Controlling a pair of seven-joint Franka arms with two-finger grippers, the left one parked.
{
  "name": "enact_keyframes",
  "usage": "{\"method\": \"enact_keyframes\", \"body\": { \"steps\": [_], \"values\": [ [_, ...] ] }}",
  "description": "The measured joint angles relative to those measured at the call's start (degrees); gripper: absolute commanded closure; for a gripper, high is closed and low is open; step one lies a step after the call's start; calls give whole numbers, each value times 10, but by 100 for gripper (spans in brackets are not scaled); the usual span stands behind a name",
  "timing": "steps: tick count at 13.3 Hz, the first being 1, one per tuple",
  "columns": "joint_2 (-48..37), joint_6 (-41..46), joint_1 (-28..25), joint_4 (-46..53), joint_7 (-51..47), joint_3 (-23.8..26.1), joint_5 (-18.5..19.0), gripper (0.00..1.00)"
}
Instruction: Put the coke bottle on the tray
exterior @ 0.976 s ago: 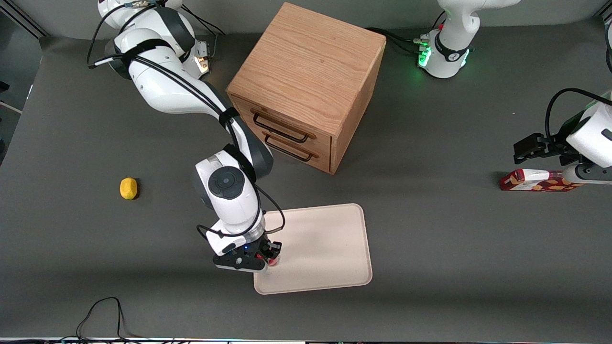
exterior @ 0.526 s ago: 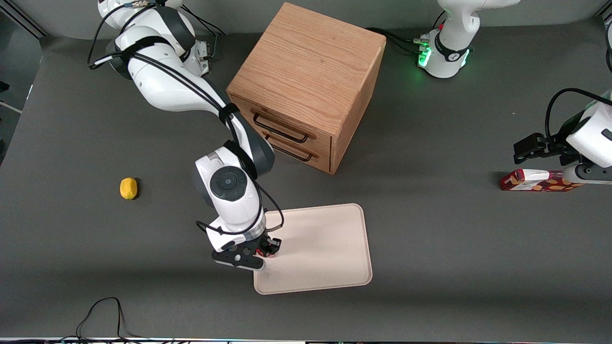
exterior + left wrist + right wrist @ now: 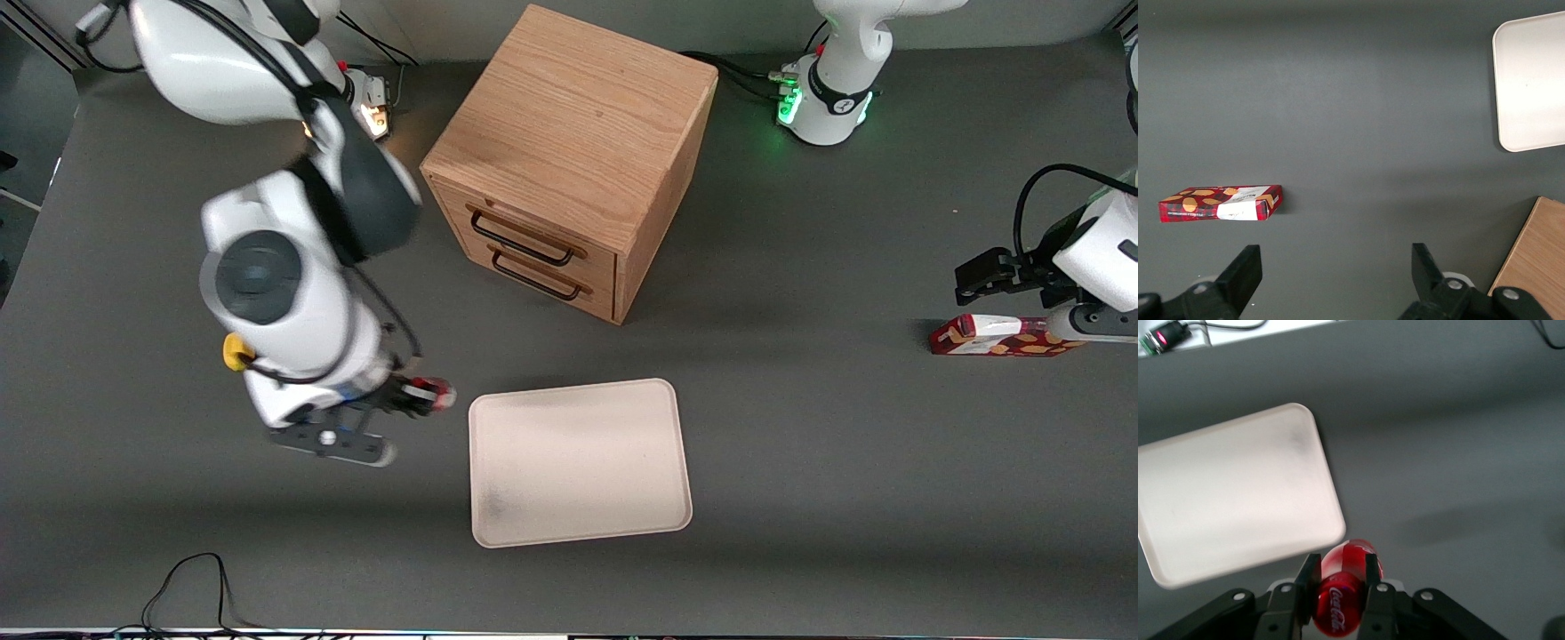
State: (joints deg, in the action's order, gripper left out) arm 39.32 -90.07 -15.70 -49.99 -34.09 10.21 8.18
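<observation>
- Clamping the bottle (image 3: 1340, 597) between its jaws, the gripper (image 3: 1338, 587) hangs above bare table, just beside the tray's (image 3: 578, 462) edge.
- White "Coca-Cola" script runs along the red bottle.

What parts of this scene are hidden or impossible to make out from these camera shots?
- Coke bottle: in the right wrist view the pincer covers its sides; in the front view only a red bit shows.
- Lemon: front view, partly hidden by the working arm.
- Snack box: front view, one end covered by the parked arm.
- Tray: left wrist view, cut off by the edge.
</observation>
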Motion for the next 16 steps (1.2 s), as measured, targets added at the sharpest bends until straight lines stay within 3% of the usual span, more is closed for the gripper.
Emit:
{"method": "enact_keyframes", "body": {
  "steps": [3,6,10,16],
  "values": [
    [-78,-21,56,-120,89,-22,-25,100],
    [-163,-164,57,-309,148,-79,-53,100],
    [-263,-307,55,-529,195,-114,-56,100],
    [-329,-447,55,-706,237,-153,-56,100]
  ]
}}
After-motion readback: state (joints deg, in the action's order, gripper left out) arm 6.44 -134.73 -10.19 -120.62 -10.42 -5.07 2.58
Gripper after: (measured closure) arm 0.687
